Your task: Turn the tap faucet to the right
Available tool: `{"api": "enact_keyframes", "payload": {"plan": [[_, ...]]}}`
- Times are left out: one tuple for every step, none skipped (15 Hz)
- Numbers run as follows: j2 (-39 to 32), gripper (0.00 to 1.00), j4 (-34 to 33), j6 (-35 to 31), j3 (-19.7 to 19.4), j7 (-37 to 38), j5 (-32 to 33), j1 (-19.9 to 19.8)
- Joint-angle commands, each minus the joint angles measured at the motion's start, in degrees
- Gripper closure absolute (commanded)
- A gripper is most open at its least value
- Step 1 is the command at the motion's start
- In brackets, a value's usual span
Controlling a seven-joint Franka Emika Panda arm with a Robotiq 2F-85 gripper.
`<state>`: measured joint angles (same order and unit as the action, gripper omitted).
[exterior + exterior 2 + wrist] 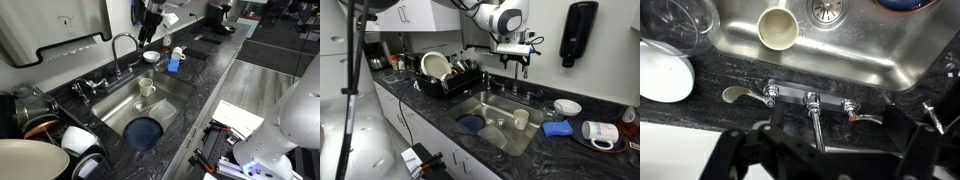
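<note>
Faucet (816, 122) sits at the back edge of the sink (872, 52), between two lever handles. It is a thin chrome gooseneck, upright, with its arch turned sideways along the wall. In the wrist view the spout rises between the spread, empty fingers (735, 160) (no contact seen). Gripper (150, 37) hangs just beside the arch.

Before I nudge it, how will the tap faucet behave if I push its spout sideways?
The tap faucet is a thin chrome gooseneck, so likely rigid and slick; contact may slide along it. It rises from a base fixed between two lever handles, so it should swivel, not tip.
</note>
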<state>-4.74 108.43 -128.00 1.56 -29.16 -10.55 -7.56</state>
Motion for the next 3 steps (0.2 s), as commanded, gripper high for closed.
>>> {"api": "enact_keyframes", "payload": {"plan": [[5.19, 0.00, 2.47, 5.83, -1.57, 2.08, 2.89, 1.55], [5.98, 0.00, 2.56, 7.28, -1.76, 2.57, 3.66, 1.78], [6.59, 0.00, 2.69, 8.80, -1.98, 3.27, 4.77, 2.00]]}}
